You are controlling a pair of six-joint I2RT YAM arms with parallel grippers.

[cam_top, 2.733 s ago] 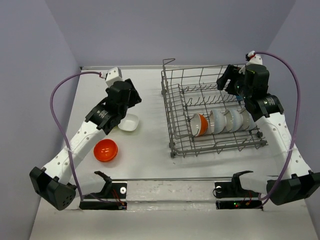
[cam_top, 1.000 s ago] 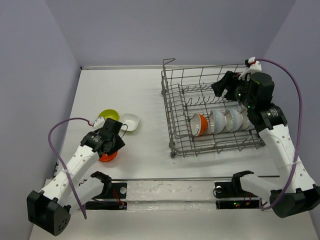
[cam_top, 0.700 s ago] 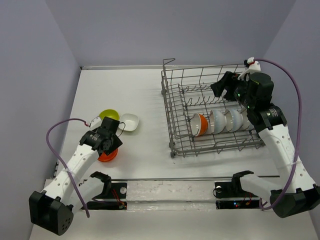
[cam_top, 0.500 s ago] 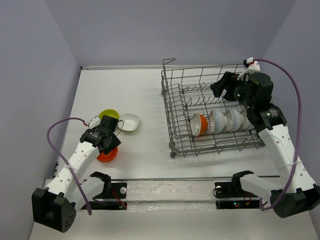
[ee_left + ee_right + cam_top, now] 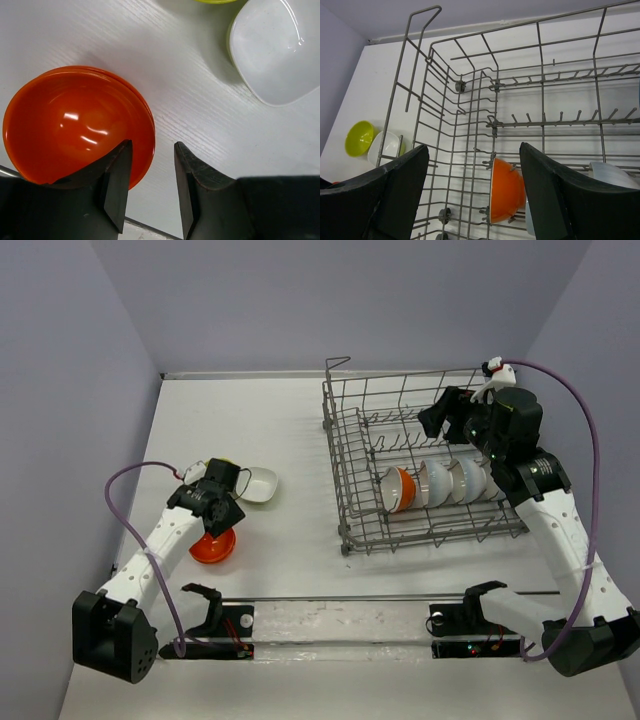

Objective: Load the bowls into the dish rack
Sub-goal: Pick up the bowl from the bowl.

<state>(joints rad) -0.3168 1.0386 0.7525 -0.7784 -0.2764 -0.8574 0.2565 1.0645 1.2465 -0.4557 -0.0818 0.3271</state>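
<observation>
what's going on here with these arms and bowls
Bowls are being loaded into the grey wire dish rack, where an orange bowl and several white bowls already stand on edge. The left gripper, open, straddles the rim of a glossy orange-red bowl on the table. The right gripper hangs open and empty over the rack.

A white wood-grain table (image 5: 290,430) sits enclosed by plain lavender walls (image 5: 300,300) under even light.

The dish rack (image 5: 340,480) is set on the right of the table (image 5: 280,420), a row of bowls (image 5: 440,482) stood on edge in its near part. Left of it a squarish bowl (image 5: 260,483) is laid, a round bowl (image 5: 360,137) just beside it (further left), and a third bowl (image 5: 212,546) nearer the arms.
</observation>
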